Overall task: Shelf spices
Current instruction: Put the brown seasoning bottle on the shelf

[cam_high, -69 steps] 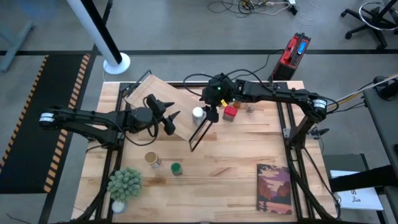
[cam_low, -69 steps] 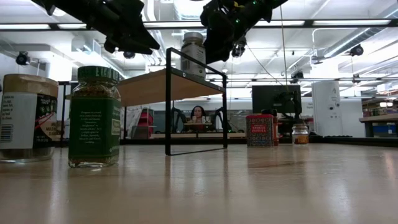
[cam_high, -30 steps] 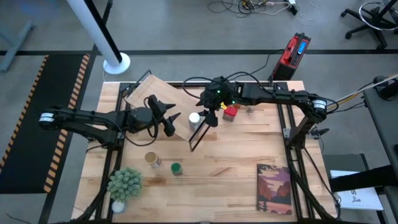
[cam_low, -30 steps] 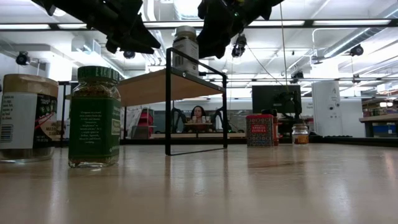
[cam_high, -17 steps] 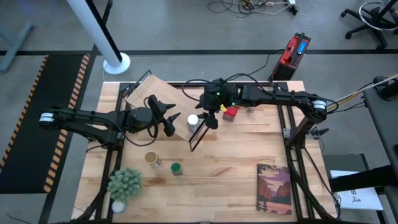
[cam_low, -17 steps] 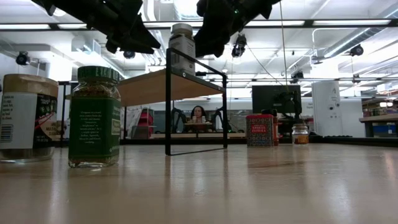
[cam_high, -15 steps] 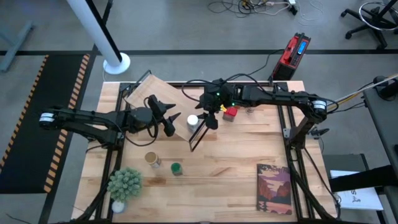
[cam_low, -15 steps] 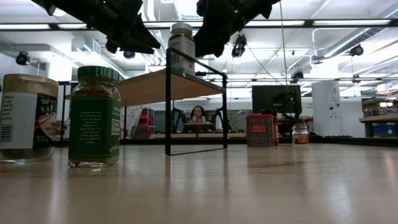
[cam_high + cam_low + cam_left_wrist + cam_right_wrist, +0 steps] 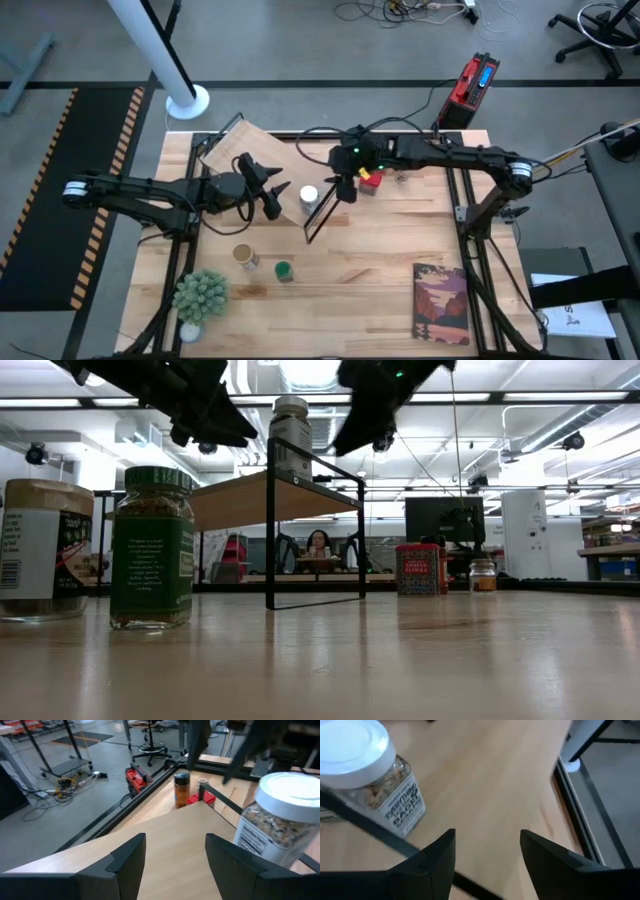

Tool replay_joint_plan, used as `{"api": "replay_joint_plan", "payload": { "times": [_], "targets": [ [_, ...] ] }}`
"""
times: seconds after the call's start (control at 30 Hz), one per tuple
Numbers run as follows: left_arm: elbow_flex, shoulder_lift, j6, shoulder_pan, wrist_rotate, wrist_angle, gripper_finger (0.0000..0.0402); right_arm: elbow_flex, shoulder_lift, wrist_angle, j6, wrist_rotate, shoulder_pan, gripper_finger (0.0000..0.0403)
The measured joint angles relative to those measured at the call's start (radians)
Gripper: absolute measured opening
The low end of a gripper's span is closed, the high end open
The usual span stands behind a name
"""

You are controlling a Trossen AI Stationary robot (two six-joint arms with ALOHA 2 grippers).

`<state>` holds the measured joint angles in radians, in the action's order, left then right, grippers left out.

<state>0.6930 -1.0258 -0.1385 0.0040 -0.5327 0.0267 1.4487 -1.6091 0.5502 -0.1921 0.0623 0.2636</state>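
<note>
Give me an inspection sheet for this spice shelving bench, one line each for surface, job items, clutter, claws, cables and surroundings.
Surface: pale wooden table.
Job items: white-lidded jar stands on the shelf by its black frame end; tan-topped jar, green-lidded jar and red tin are on the table.
Clutter: potted plant, book.
Claws: right claw open, beside the white-lidded jar, apart from it; left claw open over the shelf.
Cables: loose cords on the floor.
Surroundings: red box, office chair, seated person.
</note>
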Motion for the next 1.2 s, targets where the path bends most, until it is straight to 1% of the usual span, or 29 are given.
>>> {"api": "replay_joint_plan", "payload": {
  "times": [0.17, 0.27, 0.33, 0.43, 0.57, 0.73, 0.8, 1.0, 1.2],
  "targets": [
    [0.000, 0.013, -0.006, 0.000, 0.009, 0.009, 0.0200, 0.000, 0.072, 0.154, 0.009, -0.013, 0.026, 0.0199],
    [0.000, 0.025, -0.016, 0.000, 0.023, 0.022, 0.0204, -0.017, 0.122, 0.195, 0.027, -0.042, 0.039, 0.0199],
    [0.000, 0.029, -0.025, 0.000, 0.023, 0.027, 0.0206, -0.053, 0.165, 0.197, 0.040, -0.066, 0.042, 0.0199],
    [0.000, 0.039, -0.031, 0.000, 0.027, 0.046, 0.0205, -0.138, 0.235, 0.175, 0.065, -0.089, 0.044, 0.0199],
    [0.000, 0.043, -0.031, 0.000, 0.027, 0.045, 0.0200, -0.288, 0.334, 0.114, 0.108, -0.098, 0.059, 0.0199],
    [0.000, 0.045, -0.031, 0.000, 0.027, 0.043, 0.0197, -0.458, 0.428, 0.055, 0.137, -0.192, 0.092, 0.0199],
    [0.000, 0.047, -0.031, 0.000, 0.027, 0.037, 0.0197, -0.513, 0.456, 0.050, 0.157, -0.196, 0.121, 0.0199],
    [0.000, 0.056, -0.029, 0.000, 0.028, 0.038, 0.0204, -0.618, 0.493, 0.050, 0.236, -0.196, 0.209, 0.0199],
    [0.000, 0.074, -0.024, 0.000, 0.028, 0.045, 0.0209, -0.651, 0.486, 0.077, 0.299, -0.194, 0.254, 0.0199]
  ]
}}
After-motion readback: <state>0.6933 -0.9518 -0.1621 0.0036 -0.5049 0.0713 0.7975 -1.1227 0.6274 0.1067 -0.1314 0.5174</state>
